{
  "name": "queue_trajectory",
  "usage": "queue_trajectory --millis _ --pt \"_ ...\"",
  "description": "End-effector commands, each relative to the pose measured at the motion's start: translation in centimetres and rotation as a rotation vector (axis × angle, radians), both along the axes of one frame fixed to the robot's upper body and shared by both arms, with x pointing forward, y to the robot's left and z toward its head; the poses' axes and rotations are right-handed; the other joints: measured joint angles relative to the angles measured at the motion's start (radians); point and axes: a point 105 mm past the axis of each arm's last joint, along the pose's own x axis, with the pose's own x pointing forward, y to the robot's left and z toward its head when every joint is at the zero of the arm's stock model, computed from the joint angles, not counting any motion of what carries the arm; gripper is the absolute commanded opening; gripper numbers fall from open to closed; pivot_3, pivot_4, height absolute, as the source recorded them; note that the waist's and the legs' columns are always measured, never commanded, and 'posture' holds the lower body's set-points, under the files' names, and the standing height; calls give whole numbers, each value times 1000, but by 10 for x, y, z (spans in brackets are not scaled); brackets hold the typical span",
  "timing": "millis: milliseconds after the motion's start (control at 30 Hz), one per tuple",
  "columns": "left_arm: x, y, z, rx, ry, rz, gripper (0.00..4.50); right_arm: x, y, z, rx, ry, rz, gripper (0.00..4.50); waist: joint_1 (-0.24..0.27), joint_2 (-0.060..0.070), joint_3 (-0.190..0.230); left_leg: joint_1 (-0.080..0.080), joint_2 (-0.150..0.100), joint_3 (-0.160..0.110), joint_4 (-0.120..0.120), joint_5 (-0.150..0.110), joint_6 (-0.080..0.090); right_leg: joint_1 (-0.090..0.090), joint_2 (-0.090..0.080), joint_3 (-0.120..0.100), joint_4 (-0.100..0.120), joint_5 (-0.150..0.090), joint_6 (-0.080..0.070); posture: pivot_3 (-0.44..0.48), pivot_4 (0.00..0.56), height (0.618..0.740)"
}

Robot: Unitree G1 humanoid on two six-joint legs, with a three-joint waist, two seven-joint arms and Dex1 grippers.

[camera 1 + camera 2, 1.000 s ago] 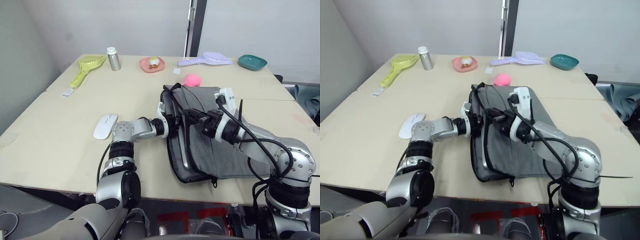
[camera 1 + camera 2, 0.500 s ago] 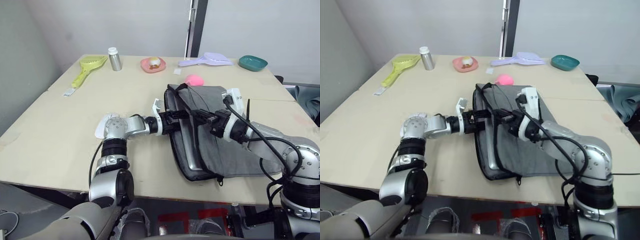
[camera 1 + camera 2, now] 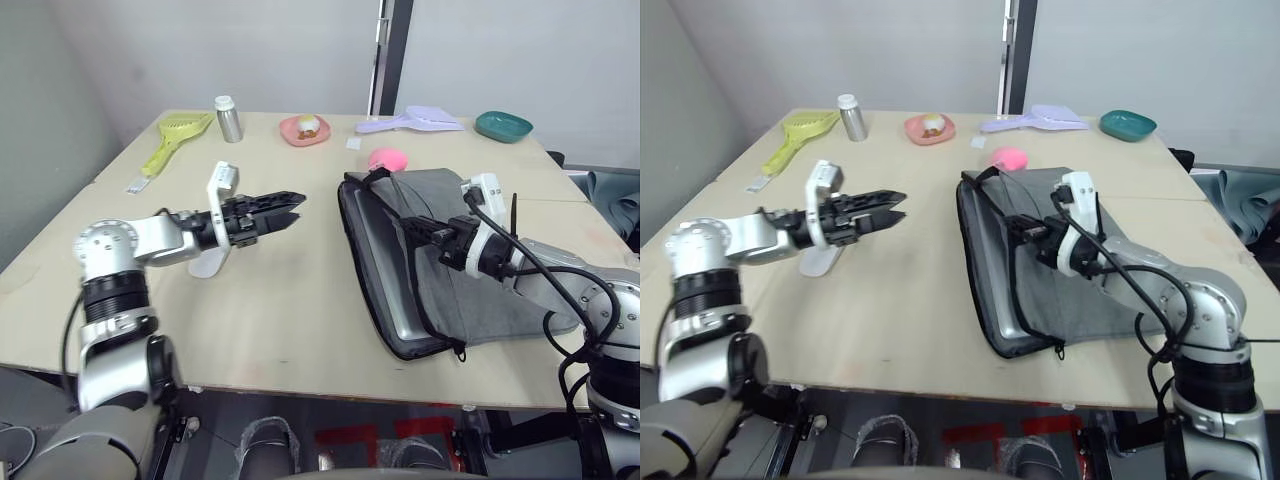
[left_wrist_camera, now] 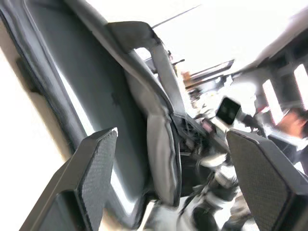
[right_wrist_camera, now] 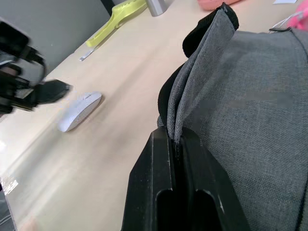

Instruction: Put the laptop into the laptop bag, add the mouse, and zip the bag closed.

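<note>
While pinching the grey upper flap of the laptop bag [image 3: 480, 285] between pressed-together fingers, holds the right claw [image 3: 420, 226] lifted over the bag's left side, apparently to prop the mouth open toward the left. Shows the laptop [image 3: 393, 292] already inside, as a silver strip along the open left edge, between the raised flap and the lower panel. Rests with the bag flat on the right half of the tabletop [image 3: 300, 320]. Has the left claw [image 3: 275, 203] spread and empty, raised above the tabletop left of the bag and well apart from it, fingers pointing toward the opening. Leaves the mouse [image 3: 207, 262] outside the bag, on the tabletop under the left forearm. Suggests the laptop step done, the mouse next, and the zipper not yet run. Lists, along the far edge, a yellow scoop [image 3: 172, 138], a metal bottle [image 3: 227, 118], a pink dish [image 3: 304, 127], a lilac scoop [image 3: 415, 120] and a teal dish [image 3: 504, 124], with a pink plush toy [image 3: 385, 158] just beyond the bag's far end.
</note>
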Motion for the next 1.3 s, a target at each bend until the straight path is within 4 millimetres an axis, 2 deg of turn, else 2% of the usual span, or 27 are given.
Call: queue_trajectory --millis 33,133,233,300,367,467,567,667,733,833,967,1100,1133,1200,1300 --pt "-17 7 25 59 -281 -40 3767 -6 8 -1 -1 -30 30 0 1 0 0 0 0 0 0 0 0 0 0 0 0 0 0 0 150 740" --pt "-27 20 30 135 -451 -78 3767 -12 6 -17 -86 -19 65 0 5 0 0 1 0 0 0 0 0 1 0 0 0 0 0 0 150 740" --pt "-36 28 25 251 -558 -143 3767 -9 -2 -32 -154 -1 76 0 4 0 0 2 0 0 0 0 0 2 -1 0 0 0 0 0 150 740" --pt "-36 39 21 365 -633 -161 3805 -3 -10 -44 -206 40 79 747 -1 0 0 3 0 1 0 0 0 2 -1 1 0 0 0 0 150 740" --pt "-31 52 16 469 -666 -154 3805 -3 -14 -44 -228 47 119 1302 -2 0 0 4 0 1 -1 0 0 2 0 1 1 0 0 0 150 740" --pt "-18 83 16 631 -696 -52 3805 -8 -28 -17 -185 9 168 2345 -6 1 0 5 0 3 -1 0 0 1 0 3 2 0 0 0 150 740" --pt "-12 103 19 699 -696 14 3805 -20 -40 -3 -187 -23 217 3377 -9 1 0 5 0 4 -1 0 0 1 0 5 2 0 0 0 150 740" --pt "-16 137 16 788 -618 112 3805 -37 -83 8 -343 -82 173 4378 0 0 0 4 0 3 -2 -1 2 0 0 4 2 -2 -3 0 150 740" --pt "-24 153 9 833 -573 128 3805 -41 -111 11 -434 -102 97 4444 -1 0 -1 4 0 4 -5 -3 7 0 0 4 -1 -3 -4 0 150 740" --pt "-36 189 -2 922 -509 218 3805 -54 -157 21 -507 -123 -30 4444 -8 0 -1 6 1 6 -6 -4 7 -1 0 4 -1 -3 -4 0 150 740" --pt "-45 226 -10 1010 -424 330 3805 -66 -195 30 -578 -151 -168 4444 -13 -1 -1 8 1 7 -5 -4 8 0 0 5 0 -4 -5 0 150 740" --pt "-50 238 -12 1028 -391 364 3805 -77 -216 35 -593 -162 -237 4444 -13 -1 -1 16 1 12 -6 -4 9 3 -1 10 2 -4 -5 0 150 740" --pt "-51 239 -13 1018 -378 369 4049 -79 -219 35 -594 -162 -245 4480 -12 -1 -1 17 1 13 -6 -4 9 4 -1 11 3 -4 -5 0 150 740" --pt "-49 240 -14 1002 -362 386 4482 -80 -220 35 -596 -160 -249 4500 -13 -1 -1 19 1 14 -6 -4 9 4 -1 12 4 -4 -5 0 150 740" --pt "-43 232 -13 972 -397 389 4482 -77 -215 34 -591 -167 -225 4500 -13 -1 -1 19 1 14 -6 -4 9 4 -1 12 5 -4 -5 0 150 740"
